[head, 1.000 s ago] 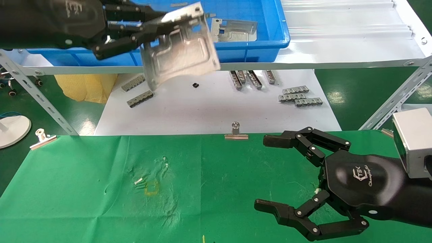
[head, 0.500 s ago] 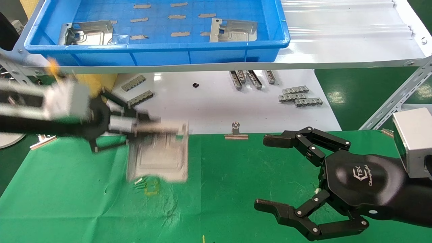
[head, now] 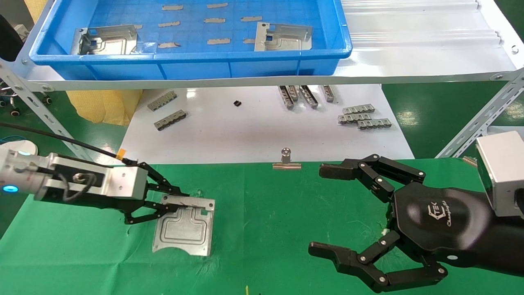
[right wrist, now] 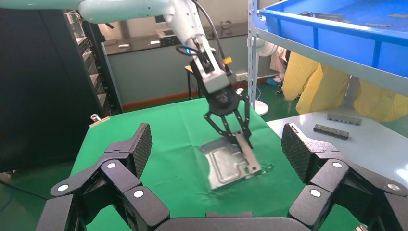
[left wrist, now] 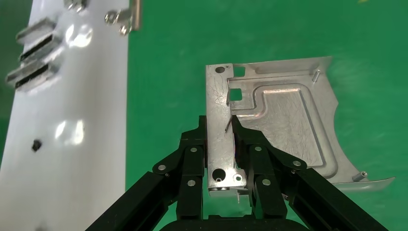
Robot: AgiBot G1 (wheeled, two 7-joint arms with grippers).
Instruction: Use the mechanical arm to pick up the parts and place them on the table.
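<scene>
My left gripper (head: 174,201) is low over the left part of the green cloth table (head: 266,213) and is shut on the bent edge of a silvery embossed plate (head: 184,227). In the left wrist view the fingers (left wrist: 192,159) clamp the plate's edge strip (left wrist: 219,144) from both sides, and the plate (left wrist: 284,125) spreads out over the cloth. The right wrist view shows the plate (right wrist: 226,166) held just above the cloth, slightly tilted, under the left gripper (right wrist: 234,134). Two more plates (head: 106,39) (head: 282,37) lie in the blue tray (head: 192,55). My right gripper (head: 323,209) is open and empty over the cloth's right side.
Small grey slotted bars (head: 364,116) (head: 166,110) (head: 303,94) lie on the white tabletop (head: 254,135) behind the cloth. Binder clips (head: 286,162) (head: 51,168) hold the cloth's far edge. Slanted metal frame struts (head: 475,123) stand at both sides.
My left arm swung down from the blue tray to the green cloth, carrying the plate, which is now held low over the cloth. The right arm has not moved.
</scene>
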